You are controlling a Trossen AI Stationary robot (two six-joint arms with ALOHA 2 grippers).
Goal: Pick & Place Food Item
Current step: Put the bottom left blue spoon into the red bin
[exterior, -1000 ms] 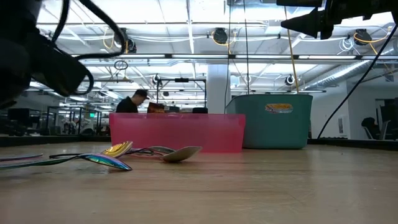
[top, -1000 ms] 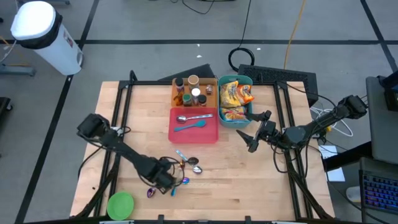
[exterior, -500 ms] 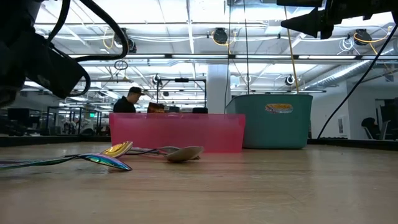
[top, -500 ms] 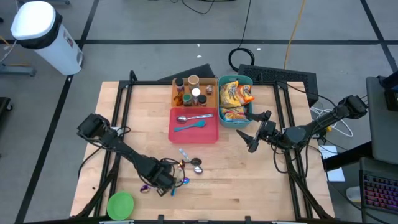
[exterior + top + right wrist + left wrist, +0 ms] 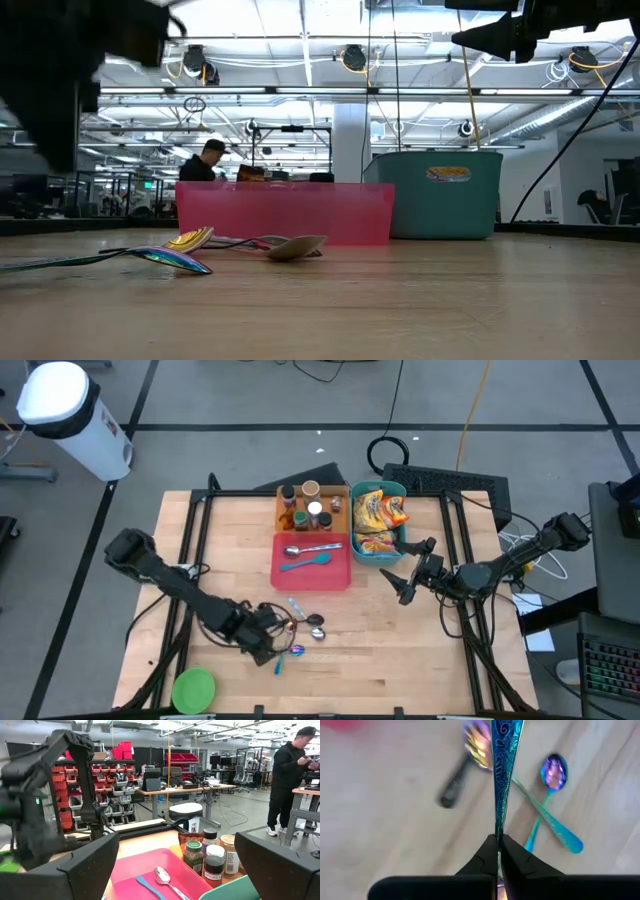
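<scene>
My left gripper point(image 5: 268, 645) hangs above the near middle of the table, shut on an iridescent blue utensil point(image 5: 501, 780) with a scroll pattern. In the high view the arm hides that utensil. Below it on the wood lie a dark-handled utensil point(image 5: 465, 765) and a purple-bowled spoon point(image 5: 554, 771) with a teal handle. Snack bags point(image 5: 378, 520) fill the teal bin point(image 5: 401, 545). My right gripper point(image 5: 410, 572) hovers open, right of the pink tray point(image 5: 311, 572). My left gripper pinches the iridescent utensil's handle point(image 5: 499, 831) at its near end, between the two fingertips point(image 5: 487, 851). The fingers come from above, pointing steeply down, and the handle runs on ahead of them. It stands above the utensils on the table; its far end is out of the picture.
The pink tray holds a silver spoon point(image 5: 312, 548) and a blue spoon point(image 5: 305, 563). An orange bin of spice jars point(image 5: 312, 507) stands behind it. A green round lid point(image 5: 194, 688) lies at the near left corner. More spoons point(image 5: 180, 250) rest before the tray.
My left gripper has shut on the iridescent utensil's handle and risen, with the wrist rolling and the arm swinging toward the far left. The purple-ended utensil that lay near the table's front edge has gone up with it. The other utensils lie as before.
</scene>
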